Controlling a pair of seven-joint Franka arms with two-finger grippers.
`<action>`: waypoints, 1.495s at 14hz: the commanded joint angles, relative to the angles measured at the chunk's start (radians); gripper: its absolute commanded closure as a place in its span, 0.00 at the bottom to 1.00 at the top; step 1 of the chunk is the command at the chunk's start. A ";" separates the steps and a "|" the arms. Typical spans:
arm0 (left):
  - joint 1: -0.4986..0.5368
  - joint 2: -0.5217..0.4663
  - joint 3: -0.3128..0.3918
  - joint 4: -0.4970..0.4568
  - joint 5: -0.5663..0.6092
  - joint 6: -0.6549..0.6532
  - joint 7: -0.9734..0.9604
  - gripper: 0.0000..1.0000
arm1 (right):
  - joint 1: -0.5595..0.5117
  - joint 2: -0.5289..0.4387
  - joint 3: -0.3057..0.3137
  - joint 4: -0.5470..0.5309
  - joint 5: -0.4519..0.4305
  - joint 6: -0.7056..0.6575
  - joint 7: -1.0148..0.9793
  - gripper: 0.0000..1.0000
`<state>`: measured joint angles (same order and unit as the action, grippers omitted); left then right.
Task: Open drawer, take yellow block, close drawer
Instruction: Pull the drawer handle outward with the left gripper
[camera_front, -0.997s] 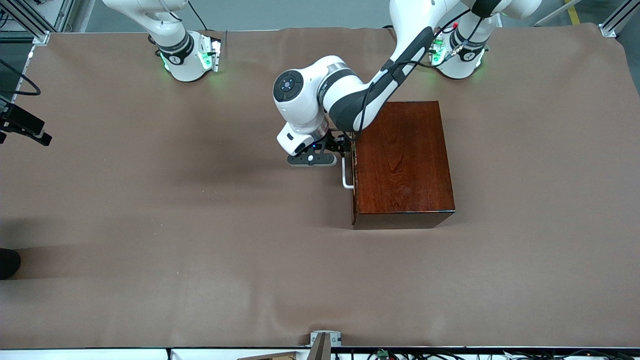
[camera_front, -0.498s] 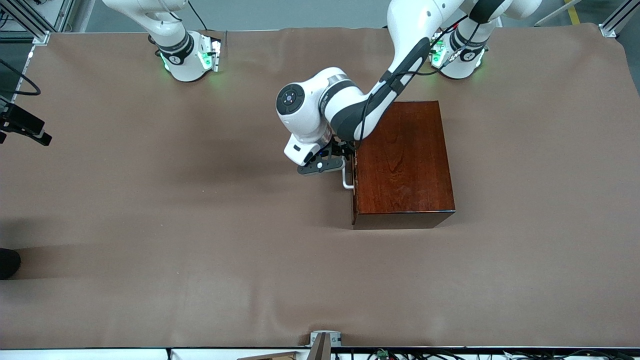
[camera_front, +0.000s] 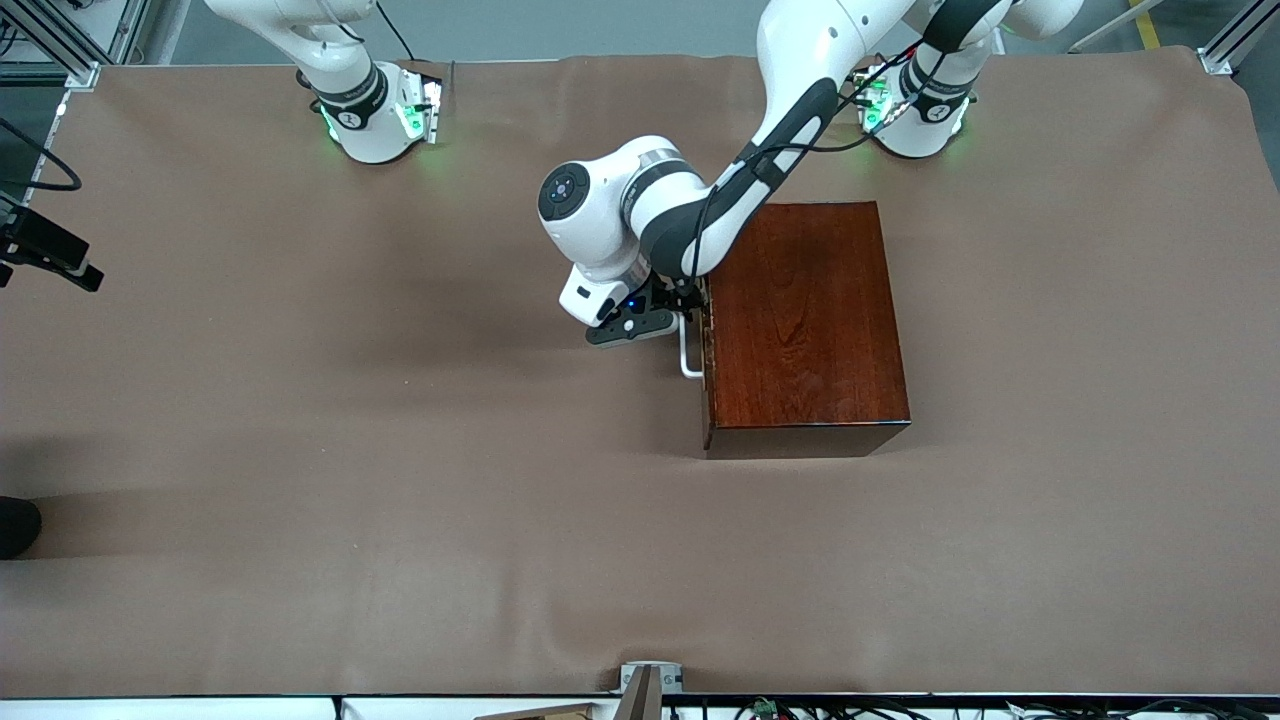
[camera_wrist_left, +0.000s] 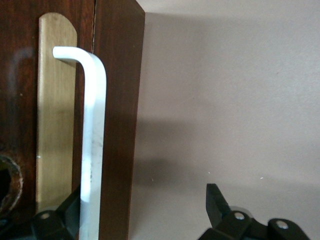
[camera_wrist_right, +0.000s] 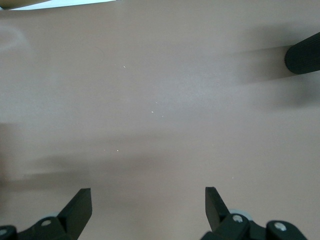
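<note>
The dark reddish-brown wooden box (camera_front: 805, 320) stands on the table cloth with its drawer (camera_wrist_left: 117, 100) open a crack, front toward the right arm's end. The white bar handle (camera_front: 688, 358) (camera_wrist_left: 93, 140) sticks out from a pale plate on that front. My left gripper (camera_front: 683, 303) (camera_wrist_left: 145, 207) is open at the handle. One finger (camera_wrist_left: 67, 212) sits right beside the bar and the other finger (camera_wrist_left: 215, 200) stands well clear over the cloth. My right gripper (camera_wrist_right: 148, 202) is open over bare cloth and waits, holding nothing. The yellow block is hidden.
The brown cloth (camera_front: 400, 450) covers the whole table. A black rounded object (camera_front: 15, 527) (camera_wrist_right: 302, 60) sits at the cloth's edge at the right arm's end. My right gripper juts in at that same end.
The left arm has turned its wrist and brought its gripper down against the drawer front, so the handle now lies between the open fingers. The box and right arm are unmoved.
</note>
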<state>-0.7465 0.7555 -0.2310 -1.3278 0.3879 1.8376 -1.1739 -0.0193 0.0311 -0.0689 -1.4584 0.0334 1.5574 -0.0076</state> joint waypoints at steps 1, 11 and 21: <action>-0.011 0.010 -0.008 0.033 0.017 0.087 -0.007 0.00 | -0.019 -0.002 0.014 0.013 0.003 -0.013 0.009 0.00; -0.037 0.044 -0.014 0.039 0.009 0.317 -0.006 0.00 | -0.019 -0.002 0.014 0.013 0.003 -0.014 0.009 0.00; -0.037 0.070 -0.039 0.067 0.006 0.451 0.036 0.00 | -0.021 0.000 0.014 0.015 0.002 -0.013 0.008 0.00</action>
<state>-0.7796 0.7783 -0.2595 -1.3155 0.3878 2.2190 -1.1317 -0.0194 0.0311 -0.0690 -1.4572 0.0334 1.5572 -0.0076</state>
